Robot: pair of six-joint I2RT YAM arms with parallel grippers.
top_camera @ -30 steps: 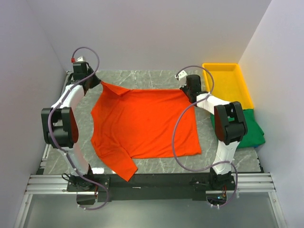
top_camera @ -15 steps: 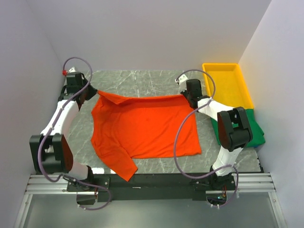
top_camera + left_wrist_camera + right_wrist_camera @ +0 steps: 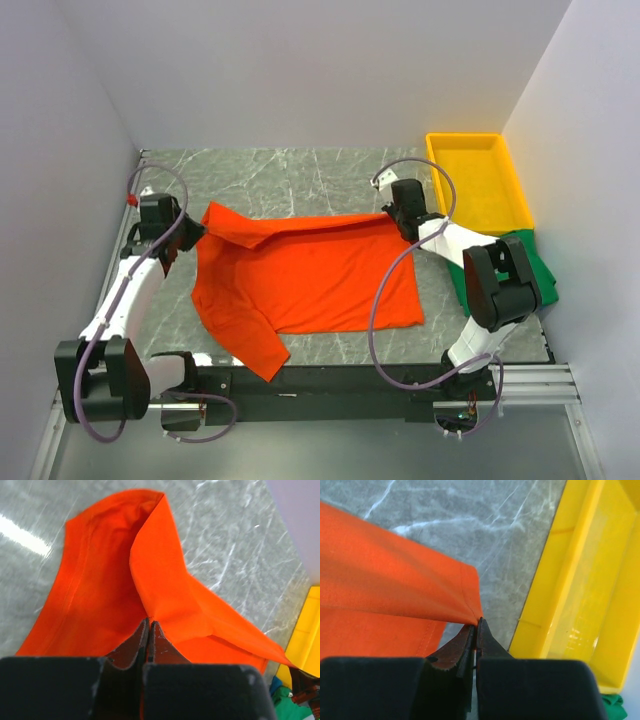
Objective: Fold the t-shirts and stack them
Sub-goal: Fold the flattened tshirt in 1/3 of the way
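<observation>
The grey marble table (image 3: 300, 170) carries the orange-red t-shirt (image 3: 310, 280), which is spread across its middle with one short sleeve pointing toward the near-left edge. The shirt's far edge is lifted off the surface and stretched between the two arms. The yellow tray (image 3: 478, 137) sits at the far-right corner. The dark green t-shirt (image 3: 546, 283) lies just near of the tray, partly hidden behind the right arm. The left gripper (image 3: 149, 622) is pressed together, pinching the shirt's far-left corner. The right gripper (image 3: 477, 625) is likewise clamped on the far-right corner, just beside the tray's wall.
</observation>
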